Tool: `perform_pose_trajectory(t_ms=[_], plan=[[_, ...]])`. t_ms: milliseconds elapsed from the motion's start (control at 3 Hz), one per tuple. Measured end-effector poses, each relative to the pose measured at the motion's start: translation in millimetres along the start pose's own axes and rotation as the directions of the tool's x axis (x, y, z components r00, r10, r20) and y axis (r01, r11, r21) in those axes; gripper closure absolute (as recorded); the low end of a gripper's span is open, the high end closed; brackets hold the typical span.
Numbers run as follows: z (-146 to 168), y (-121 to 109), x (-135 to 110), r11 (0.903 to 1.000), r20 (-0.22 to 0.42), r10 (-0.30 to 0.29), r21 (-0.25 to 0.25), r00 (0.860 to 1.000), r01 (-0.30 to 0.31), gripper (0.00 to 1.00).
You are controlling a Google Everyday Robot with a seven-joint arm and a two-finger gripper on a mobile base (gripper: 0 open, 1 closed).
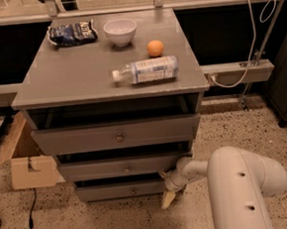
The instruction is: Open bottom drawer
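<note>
The grey cabinet (105, 74) has three drawer fronts, each pulled out a little. The bottom drawer (110, 191) is the narrowest and lowest, with a small round knob (133, 190) at its centre. My gripper (165, 187) is at the right end of the bottom drawer's front, low near the floor, at the end of my white arm (238, 188). It looks open, with one fingertip (162, 175) near the drawer's top corner and the other (168, 199) pointing down at the floor. It holds nothing.
On the cabinet top lie a water bottle (145, 70), an orange (155, 48), a white bowl (120, 31) and a chip bag (71, 33). A cardboard box (31, 170) stands on the floor at the left. A cable (32, 219) runs over the speckled floor.
</note>
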State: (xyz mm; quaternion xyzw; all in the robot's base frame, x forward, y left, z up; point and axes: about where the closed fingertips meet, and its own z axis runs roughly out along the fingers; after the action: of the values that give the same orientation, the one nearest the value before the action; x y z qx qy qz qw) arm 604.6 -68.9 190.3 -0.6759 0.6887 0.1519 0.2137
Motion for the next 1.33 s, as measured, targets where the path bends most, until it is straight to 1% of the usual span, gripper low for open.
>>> perform_pose_trajectory(t_ms=[333,667,1000,1333], plan=[[15,-5,12,0.9991,-0.002,0.041,-0.011,0.999,-0.041,0.27],[11,7,22,0.9976,-0.007,0.069,0.004,0.998,-0.069,0.58],[8,6,19,0.9976,-0.006,0.069,0.004,0.998,-0.069,0.81],[1,42,25,0.9967,0.04,0.078,-0.024,0.996,-0.077,1.0]])
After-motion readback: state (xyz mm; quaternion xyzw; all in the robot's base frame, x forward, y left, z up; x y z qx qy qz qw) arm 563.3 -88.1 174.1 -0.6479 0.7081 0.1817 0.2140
